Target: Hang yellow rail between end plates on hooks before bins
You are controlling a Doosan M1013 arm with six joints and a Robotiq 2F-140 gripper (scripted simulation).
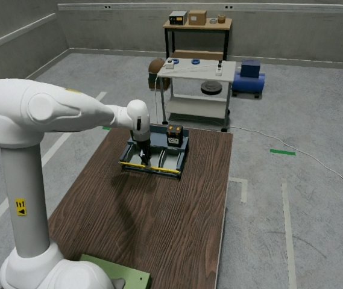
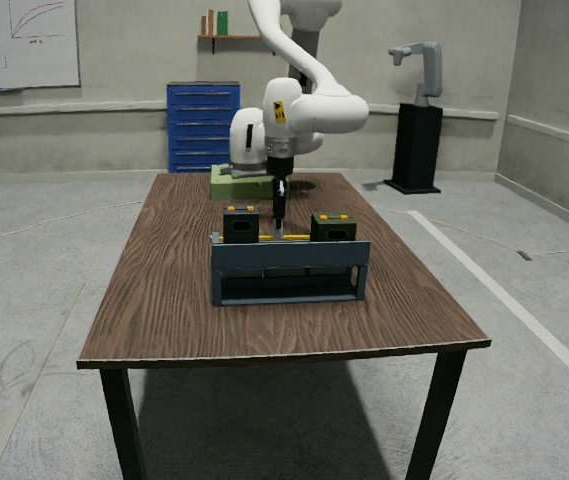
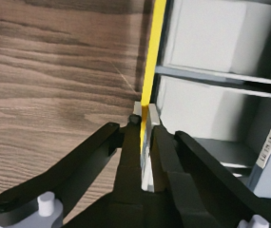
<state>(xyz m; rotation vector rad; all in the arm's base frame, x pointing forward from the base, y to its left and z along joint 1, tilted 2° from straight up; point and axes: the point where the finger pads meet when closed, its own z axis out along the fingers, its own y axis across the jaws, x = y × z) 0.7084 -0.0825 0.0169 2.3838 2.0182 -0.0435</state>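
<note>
The yellow rail (image 1: 165, 170) (image 2: 295, 237) (image 3: 154, 47) runs along the front edge of the blue bin rack (image 1: 182, 155) (image 2: 289, 254), level with it. My gripper (image 1: 145, 161) (image 2: 277, 231) (image 3: 143, 112) comes straight down on the rail a little left of its middle and is shut on it; the wrist view shows the yellow strip pinched between the two finger pads. The hooks and their end plates are too small to make out, so I cannot tell whether the rail's ends sit between the plates.
A black battery-like box (image 1: 174, 135) (image 2: 241, 223) stands on the rack, and a dark green one (image 2: 333, 226) stands at its other end. The rack sits on a wooden table (image 1: 134, 217) (image 2: 170, 289). The arm's green base plate (image 1: 124, 275) (image 2: 232, 188) is at the table's end.
</note>
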